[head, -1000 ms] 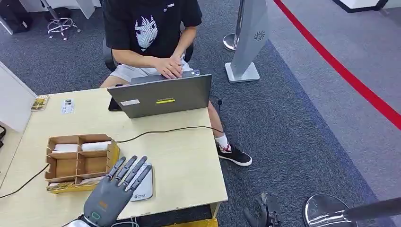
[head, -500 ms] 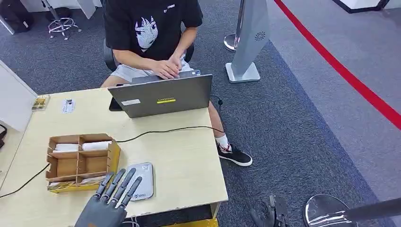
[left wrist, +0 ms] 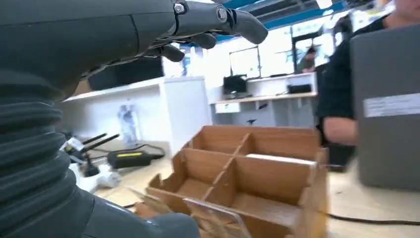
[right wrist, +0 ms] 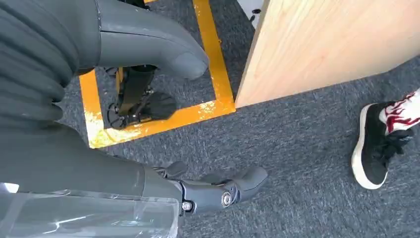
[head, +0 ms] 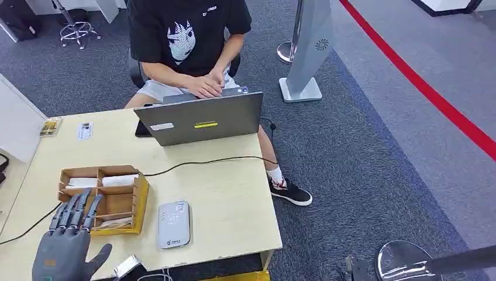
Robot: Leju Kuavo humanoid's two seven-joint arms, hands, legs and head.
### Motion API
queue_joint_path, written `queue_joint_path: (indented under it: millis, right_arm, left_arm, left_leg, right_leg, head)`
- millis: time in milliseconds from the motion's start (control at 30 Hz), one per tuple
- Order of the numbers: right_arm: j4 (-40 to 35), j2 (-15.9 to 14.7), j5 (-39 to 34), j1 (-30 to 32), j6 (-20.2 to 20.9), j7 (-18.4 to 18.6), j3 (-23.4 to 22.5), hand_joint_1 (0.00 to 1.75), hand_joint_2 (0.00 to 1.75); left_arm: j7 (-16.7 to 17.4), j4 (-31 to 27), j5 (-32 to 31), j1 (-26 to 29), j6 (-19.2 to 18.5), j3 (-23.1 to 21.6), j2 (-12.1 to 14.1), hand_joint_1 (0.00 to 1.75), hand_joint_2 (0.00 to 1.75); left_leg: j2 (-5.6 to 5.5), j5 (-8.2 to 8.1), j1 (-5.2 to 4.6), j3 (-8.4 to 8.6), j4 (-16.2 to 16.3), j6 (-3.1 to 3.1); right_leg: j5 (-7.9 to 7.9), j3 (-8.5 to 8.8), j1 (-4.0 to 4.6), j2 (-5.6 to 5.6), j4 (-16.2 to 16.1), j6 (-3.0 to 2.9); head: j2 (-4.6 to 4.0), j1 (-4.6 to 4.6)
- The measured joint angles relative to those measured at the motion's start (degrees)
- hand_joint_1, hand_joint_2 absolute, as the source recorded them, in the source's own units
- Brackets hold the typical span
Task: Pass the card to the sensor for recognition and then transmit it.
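A grey card sensor point(head: 174, 224) lies flat near the table's front edge. Left of it stands a brown cardboard divider box point(head: 139, 199), with white cards point(head: 119, 180) in its far compartments and cards point(head: 114, 222) leaning in a near one. My left hand point(head: 64, 249) hovers over the box's near-left corner, fingers point(head: 76, 211) stretched forward, thumb spread, holding nothing. In the left wrist view the fingers point(left wrist: 218, 17) reach above the box point(left wrist: 257, 173), where a card point(left wrist: 215, 215) stands in the near compartment. My right hand point(right wrist: 148, 148) hangs beside the table over the carpet, empty.
A person sits at the far side typing on a grey laptop point(head: 199, 120). A black cable point(head: 205, 161) crosses the table point(head: 228, 199). A small silvery item point(head: 126, 266) sits on my left wrist's mount. A shoe point(head: 290, 192) rests beside the table's right side.
My left hand has swung left, from over the sensor to over the box's near-left corner. The right hand has moved mostly out of the head view's bottom edge.
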Motion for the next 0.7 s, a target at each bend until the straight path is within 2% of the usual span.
queue_joint_path:
  millis: [200,500,700]
  right_arm:
    - [-0.8,0.0,0.0,0.5,0.0,0.2,0.6,0.00,1.75]
    - [-1.3,0.0,0.0,0.6,-0.2,0.2,1.1,0.00,1.75]
    - [-1.3,0.0,1.2,0.6,-0.5,0.2,1.2,0.00,1.75]
  left_arm:
    - [-1.3,2.1,0.5,-0.3,-0.4,5.4,-2.7,0.00,1.75]
    - [-2.8,4.2,-1.3,-0.9,-2.5,8.9,-5.5,0.00,1.75]
    - [-3.5,7.7,-2.1,-2.2,-3.4,9.2,-6.4,0.00,1.75]
  left_leg:
    - [0.01,0.00,0.01,0.02,0.0,0.00]
    - [0.00,0.00,0.00,0.01,0.0,0.00]
    - [0.00,0.00,0.01,0.02,0.0,0.00]
  right_leg:
    - [0.00,0.01,0.01,0.01,0.0,0.00]
    - [0.00,0.00,0.00,0.01,0.0,0.00]
    - [0.01,0.01,0.01,0.01,0.0,0.00]
  head:
    - [0.00,0.00]
    - [0.00,0.02]
    - [0.00,0.00]
